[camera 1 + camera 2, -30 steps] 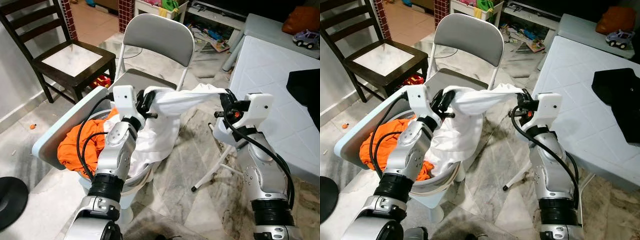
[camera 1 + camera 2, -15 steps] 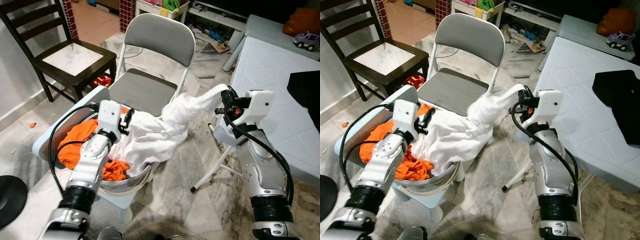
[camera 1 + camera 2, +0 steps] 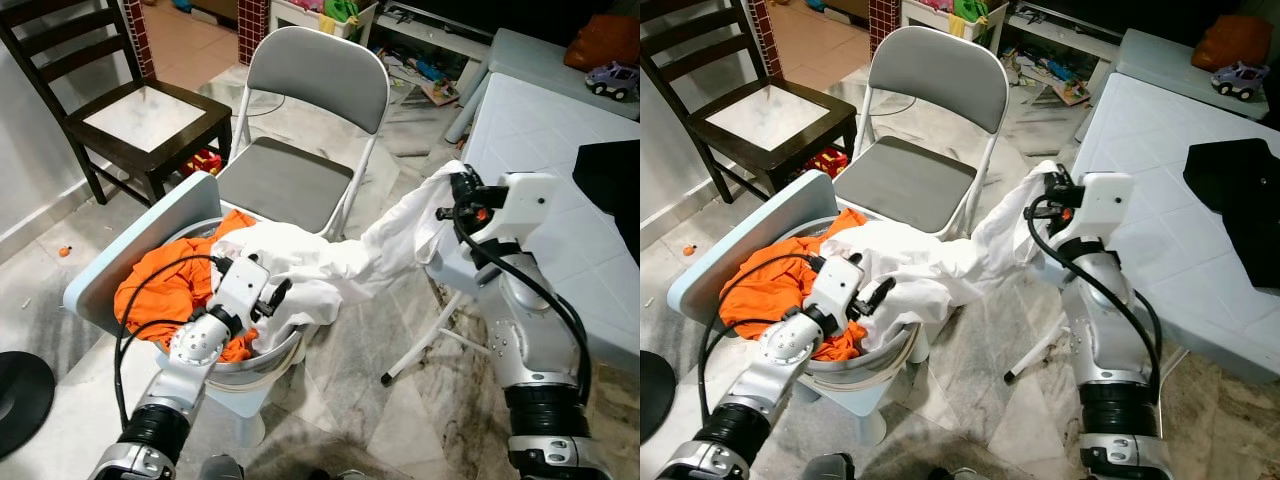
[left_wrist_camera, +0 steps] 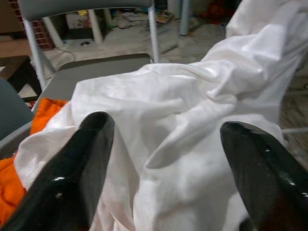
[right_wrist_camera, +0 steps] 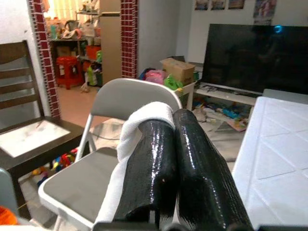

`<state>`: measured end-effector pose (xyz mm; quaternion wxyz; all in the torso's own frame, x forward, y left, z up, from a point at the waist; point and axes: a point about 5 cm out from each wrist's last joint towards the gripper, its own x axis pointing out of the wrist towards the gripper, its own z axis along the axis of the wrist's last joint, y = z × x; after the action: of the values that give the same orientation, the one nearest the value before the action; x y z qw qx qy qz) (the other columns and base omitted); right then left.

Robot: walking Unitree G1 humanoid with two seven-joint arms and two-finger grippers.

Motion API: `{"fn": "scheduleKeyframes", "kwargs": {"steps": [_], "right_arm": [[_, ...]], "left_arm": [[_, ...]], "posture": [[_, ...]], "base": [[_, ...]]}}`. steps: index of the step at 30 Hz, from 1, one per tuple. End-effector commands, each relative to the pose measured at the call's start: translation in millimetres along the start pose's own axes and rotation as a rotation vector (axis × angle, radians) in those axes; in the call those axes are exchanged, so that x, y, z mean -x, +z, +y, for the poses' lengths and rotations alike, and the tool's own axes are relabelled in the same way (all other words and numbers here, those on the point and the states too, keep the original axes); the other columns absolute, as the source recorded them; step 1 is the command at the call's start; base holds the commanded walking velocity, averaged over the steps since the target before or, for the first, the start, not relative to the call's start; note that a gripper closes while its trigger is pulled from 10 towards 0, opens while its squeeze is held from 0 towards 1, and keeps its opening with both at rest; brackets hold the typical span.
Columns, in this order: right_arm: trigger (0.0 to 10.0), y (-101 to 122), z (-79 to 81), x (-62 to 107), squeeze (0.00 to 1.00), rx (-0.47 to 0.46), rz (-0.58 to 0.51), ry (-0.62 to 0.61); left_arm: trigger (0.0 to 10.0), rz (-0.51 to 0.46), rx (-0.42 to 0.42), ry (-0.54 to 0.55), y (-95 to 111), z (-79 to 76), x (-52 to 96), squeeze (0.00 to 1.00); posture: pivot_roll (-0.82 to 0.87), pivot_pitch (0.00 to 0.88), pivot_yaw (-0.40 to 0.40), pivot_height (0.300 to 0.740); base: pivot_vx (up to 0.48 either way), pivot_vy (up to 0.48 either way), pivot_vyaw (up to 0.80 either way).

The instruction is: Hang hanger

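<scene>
A white garment [image 3: 330, 265] stretches from the laundry basket [image 3: 270, 362] up to my right gripper [image 3: 455, 190], which is shut on one end of it beside the white table. In the right wrist view the cloth [image 5: 139, 120] wraps over one of the closed fingers [image 5: 154, 144]. My left gripper [image 3: 275, 293] is low over the basket, open, with its fingers [image 4: 91, 144] spread wide just above the garment's bunched end [image 4: 183, 110]. Orange clothes [image 3: 160, 285] lie under the white cloth in the basket. I see no hanger.
A pale blue chair back rises at the basket's left side. Behind it are a grey folding chair [image 3: 320, 90] and a dark wooden chair [image 3: 140, 110]. The white table [image 3: 540, 130] on the right carries a black garment [image 3: 612, 175], and a toy car [image 3: 612, 77] stands on the grey-blue bench behind it.
My left gripper let go of the white garment and dropped down to the basket. The cloth's left end fell onto the basket, while the right gripper kept its hold.
</scene>
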<state>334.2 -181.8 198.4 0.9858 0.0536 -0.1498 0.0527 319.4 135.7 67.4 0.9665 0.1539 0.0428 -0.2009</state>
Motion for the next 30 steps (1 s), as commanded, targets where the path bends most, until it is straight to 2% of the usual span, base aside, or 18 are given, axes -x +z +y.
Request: {"fn": "scheduleKeyframes", "kwargs": {"steps": [1,3,4,5,7,11,13,16,20,26,30], "right_arm": [[0.0,12,-4.1,-1.9,0.0,0.001,-0.034,-0.006],[0.0,12,-3.1,-2.9,0.0,-0.014,-0.022,0.008],[0.0,12,0.4,-3.2,0.0,-0.018,-0.007,0.051],[0.0,13,2.0,-2.3,0.0,-0.037,-0.003,0.07],[0.0,14,2.7,1.0,0.0,-0.061,0.0,0.088],[0.0,12,-4.6,10.9,0.0,-0.061,0.0,0.04],[0.0,11,-6.5,14.5,0.0,-0.061,-0.001,0.024],[0.0,3,-12.2,25.1,0.0,-0.09,0.022,-0.027],[0.0,-4,-13.1,35.6,0.0,-0.113,0.046,-0.054],[0.0,-6,-11.7,40.3,0.0,-0.125,0.054,-0.071],[0.0,14,-13.9,33.3,0.0,-0.143,-0.018,-0.051]], "left_arm": [[10.0,-0.027,0.003,0.032,7,2.3,-5.1,1.0],[10.0,-0.036,0.001,0.042,10,2.2,-7.4,1.0],[10.0,-0.041,0.0,0.043,13,-0.1,-11.3,0.85],[10.0,-0.046,-0.001,0.044,15,-1.7,-13.1,0.0],[10.0,-0.061,0.0,0.047,19,-5.1,-16.3,0.0],[10.0,-0.082,0.081,0.057,23,-12.9,-17.7,0.0],[10.0,-0.095,0.094,0.056,25,-15.2,-17.0,0.0],[10.0,-0.107,0.121,0.05,29,-22.1,-15.5,0.0],[10.0,-0.126,0.141,0.051,36,-23.9,-16.2,0.0],[10.0,-0.134,0.118,0.049,41,-23.1,-18.4,0.0],[10.0,-0.068,0.061,0.087,27,-15.3,-15.6,0.0]], "posture": [[0.28,0.108,-0.183,0.74],[0.28,0.104,-0.188,0.74],[0.29,0.102,-0.19,0.74],[0.29,0.101,-0.19,0.74],[0.29,0.098,-0.187,0.74],[0.28,0.095,-0.184,0.74],[0.28,0.095,-0.182,0.74],[0.28,0.094,-0.177,0.74],[0.28,0.093,-0.17,0.74],[0.28,0.09,-0.158,0.74],[0.27,0.091,-0.158,0.74]], "base": [[0.0,0.0,0.0],[0.0,0.0,0.0],[0.0,0.0,0.0],[0.0,0.0,0.0],[0.0,0.0,0.0],[0.0,0.0,0.0],[0.0,0.0,0.0],[0.0,0.0,0.0],[0.0,0.0,0.0],[0.0,0.0,0.0],[0.0,0.0,0.0]]}}
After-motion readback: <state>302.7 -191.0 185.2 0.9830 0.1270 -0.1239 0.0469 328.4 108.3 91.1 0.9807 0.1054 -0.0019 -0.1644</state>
